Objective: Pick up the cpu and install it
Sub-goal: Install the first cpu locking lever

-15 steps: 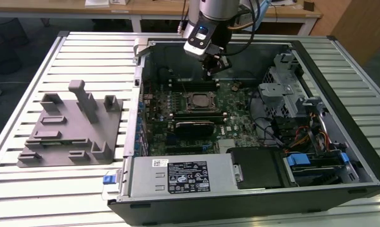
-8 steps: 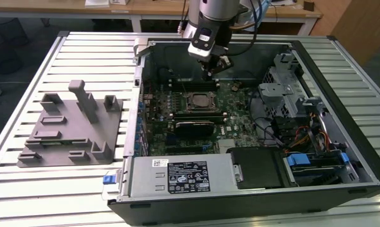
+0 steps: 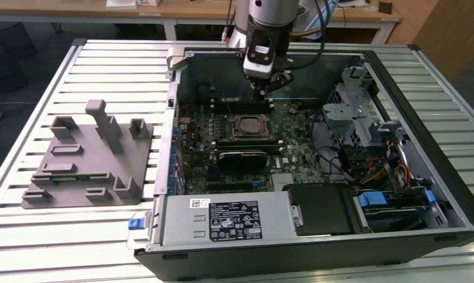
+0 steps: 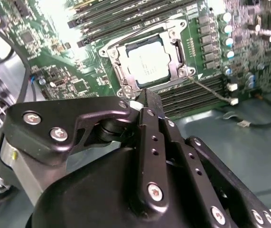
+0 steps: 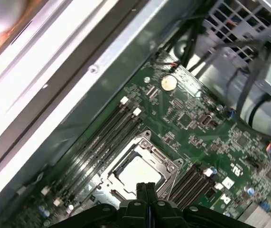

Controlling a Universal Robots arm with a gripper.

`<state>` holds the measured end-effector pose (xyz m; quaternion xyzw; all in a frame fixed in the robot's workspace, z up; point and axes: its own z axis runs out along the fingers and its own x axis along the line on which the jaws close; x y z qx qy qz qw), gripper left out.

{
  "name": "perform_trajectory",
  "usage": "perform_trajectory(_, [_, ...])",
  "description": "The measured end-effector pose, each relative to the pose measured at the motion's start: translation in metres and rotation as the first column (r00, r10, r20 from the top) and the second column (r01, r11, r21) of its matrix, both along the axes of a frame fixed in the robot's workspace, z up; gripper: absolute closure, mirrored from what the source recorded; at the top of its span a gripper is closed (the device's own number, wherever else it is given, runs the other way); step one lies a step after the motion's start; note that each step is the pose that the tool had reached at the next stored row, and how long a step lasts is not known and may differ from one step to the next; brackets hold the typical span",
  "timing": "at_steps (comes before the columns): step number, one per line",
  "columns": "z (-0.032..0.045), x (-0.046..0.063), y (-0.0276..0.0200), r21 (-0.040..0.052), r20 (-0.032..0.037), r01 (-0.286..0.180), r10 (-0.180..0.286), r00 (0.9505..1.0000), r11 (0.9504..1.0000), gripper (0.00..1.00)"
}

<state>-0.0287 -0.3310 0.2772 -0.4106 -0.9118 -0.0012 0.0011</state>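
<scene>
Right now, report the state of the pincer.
Black pincer: closed, fingers together, holding nothing. The thin square silver-grey cpu lies in the metal-framed socket.

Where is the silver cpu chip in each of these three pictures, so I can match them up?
Exterior view: the cpu sits in its socket, mid motherboard.
Second wrist view: cpu in the socket, just past the end effector.
First wrist view: cpu in the same socket, just past the end effector.
Shared landmark: the black memory slots flanking the socket.
</scene>
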Motion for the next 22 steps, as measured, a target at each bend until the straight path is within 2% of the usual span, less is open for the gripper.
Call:
perform_trajectory(3, [-0.0004,0.0000,0.0000,0.0001,0.0000,-0.056,0.056,0.9985,0.9985,0.89])
perform_trajectory(6, [-0.0007,0.0000,0.0000,0.0000,0.0000,-0.109,0.109,0.9940,0.9940,0.89])
perform_trajectory(9, [-0.0010,0.0000,0.0000,0.0000,0.0000,-0.163,0.163,0.9866,0.9866,0.89])
perform_trajectory(11, [-0.0012,0.0000,0.0000,0.0000,0.0000,-0.200,0.200,0.9799,0.9799,0.89])
perform_trajectory(16, [-0.0018,0.0000,0.0000,0.0001,0.0000,-0.287,0.287,0.9580,0.9580,0.89])
perform_trajectory(18, [-0.0020,0.0000,0.0000,0.0000,0.0000,-0.322,0.322,0.9469,0.9469,0.89])
perform_trajectory(22, [-0.0024,0.0000,0.0000,0.0000,0.0000,-0.390,0.390,0.9209,0.9209,0.89])
